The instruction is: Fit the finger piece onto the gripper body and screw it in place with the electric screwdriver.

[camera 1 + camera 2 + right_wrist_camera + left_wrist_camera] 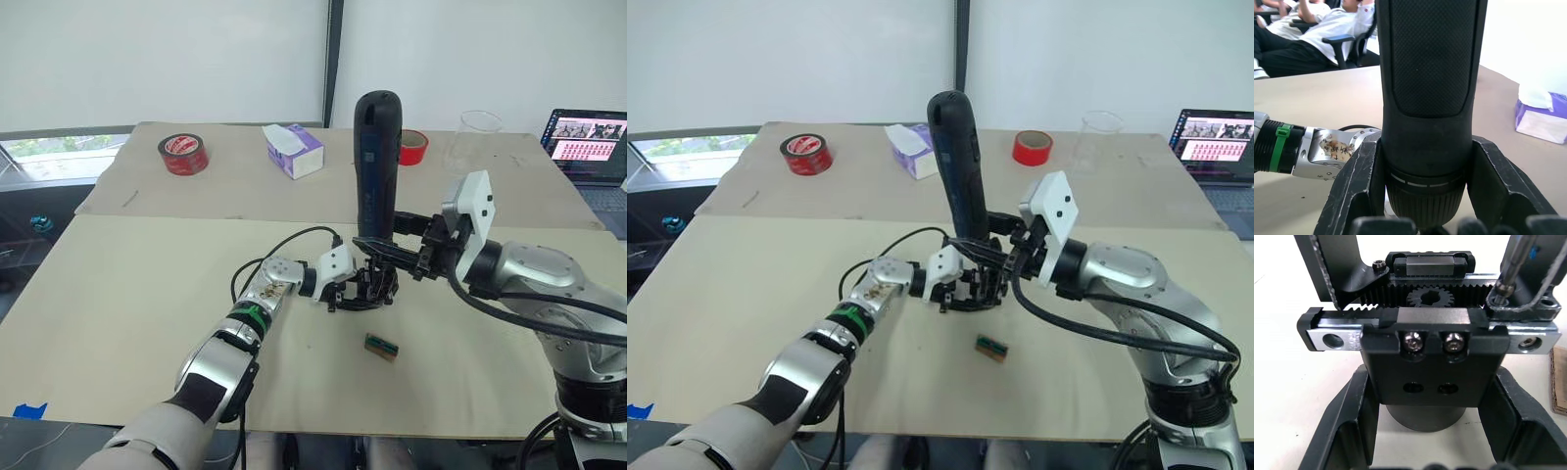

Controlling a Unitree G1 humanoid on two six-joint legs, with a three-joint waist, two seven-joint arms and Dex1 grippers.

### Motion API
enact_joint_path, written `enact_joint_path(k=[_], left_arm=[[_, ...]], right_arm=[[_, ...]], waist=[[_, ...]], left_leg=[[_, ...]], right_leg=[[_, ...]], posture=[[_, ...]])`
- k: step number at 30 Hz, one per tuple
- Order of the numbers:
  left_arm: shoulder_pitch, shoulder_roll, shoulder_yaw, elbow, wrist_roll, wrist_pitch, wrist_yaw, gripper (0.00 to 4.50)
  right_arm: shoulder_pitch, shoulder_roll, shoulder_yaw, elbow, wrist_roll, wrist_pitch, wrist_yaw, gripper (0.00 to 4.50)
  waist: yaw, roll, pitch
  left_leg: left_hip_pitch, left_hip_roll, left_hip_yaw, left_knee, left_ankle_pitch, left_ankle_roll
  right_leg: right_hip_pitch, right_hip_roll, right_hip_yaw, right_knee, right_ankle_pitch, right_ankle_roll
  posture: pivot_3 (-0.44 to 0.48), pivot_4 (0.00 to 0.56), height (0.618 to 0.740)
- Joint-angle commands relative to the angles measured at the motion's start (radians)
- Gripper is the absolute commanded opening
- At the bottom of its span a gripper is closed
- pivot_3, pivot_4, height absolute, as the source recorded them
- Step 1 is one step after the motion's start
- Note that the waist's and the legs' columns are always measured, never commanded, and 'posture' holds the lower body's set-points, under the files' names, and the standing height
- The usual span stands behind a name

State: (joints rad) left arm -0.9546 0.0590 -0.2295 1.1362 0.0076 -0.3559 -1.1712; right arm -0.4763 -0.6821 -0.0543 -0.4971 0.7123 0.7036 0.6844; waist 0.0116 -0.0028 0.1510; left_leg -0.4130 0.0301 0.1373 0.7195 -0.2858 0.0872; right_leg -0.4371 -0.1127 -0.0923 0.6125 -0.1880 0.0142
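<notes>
My left gripper (355,287) is shut on the gripper body (1435,347), a black block with a gear, toothed racks and two silver screws, held just above the table. My right gripper (394,249) is shut on the electric screwdriver (377,162), which stands upright over the body. Its metal bit (1508,271) comes down onto one end of the body's rail. A black part with a hole (1547,303) lies there. I cannot tell for sure whether that part is the finger piece. A dark tapered finger (1337,269) sticks out at the body's other end.
A small green-and-brown block (381,346) lies on the table close in front of the grippers. At the back stand two red tape rolls (183,154) (413,147), a tissue box (293,150) and a clear cup (477,127), with a laptop (588,142) far right. Seated people (1312,34) show behind.
</notes>
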Motion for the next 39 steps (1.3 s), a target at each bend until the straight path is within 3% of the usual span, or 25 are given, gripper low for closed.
enact_joint_path(k=[1,8,20,39], left_arm=[[-0.04,0.016,0.027,0.001,0.0,-0.024,-0.002,2.28],[-0.053,0.027,0.035,0.009,0.003,-0.028,-0.006,2.28],[-0.05,0.033,0.044,-0.001,0.01,-0.033,-0.009,2.28],[-0.037,0.02,0.044,-0.017,0.013,-0.037,-0.017,2.28]], right_arm=[[-0.019,-0.041,0.042,0.103,-0.018,0.014,0.105,1.9],[-0.015,-0.069,0.124,0.224,-0.099,-0.047,0.229,1.9],[0.007,-0.083,0.076,0.228,-0.041,-0.016,0.266,1.9],[0.042,-0.039,0.069,0.233,-0.119,-0.1,0.152,1.9]], waist=[[-0.001,0.0,0.0],[-0.002,-0.001,-0.001],[-0.002,-0.002,-0.002],[-0.003,-0.003,-0.002]], left_leg=[[0.0,0.0,0.0,0.0,0.0,0.0],[0.001,0.001,0.0,0.0,0.0,0.001],[0.004,0.001,0.0,0.0,0.0,0.0],[0.005,0.002,0.0,-0.001,0.0,0.0]], right_leg=[[0.0,0.0,0.0,0.0,0.0,0.0],[0.001,0.0,-0.001,0.0,0.0,0.0],[0.003,-0.001,-0.002,0.0,0.0,-0.001],[0.003,-0.001,-0.002,0.0,0.0,-0.001]], posture=[[0.0,0.15,0.74],[0.0,0.15,0.74],[0.0,0.15,0.74],[0.0,0.15,0.74]])
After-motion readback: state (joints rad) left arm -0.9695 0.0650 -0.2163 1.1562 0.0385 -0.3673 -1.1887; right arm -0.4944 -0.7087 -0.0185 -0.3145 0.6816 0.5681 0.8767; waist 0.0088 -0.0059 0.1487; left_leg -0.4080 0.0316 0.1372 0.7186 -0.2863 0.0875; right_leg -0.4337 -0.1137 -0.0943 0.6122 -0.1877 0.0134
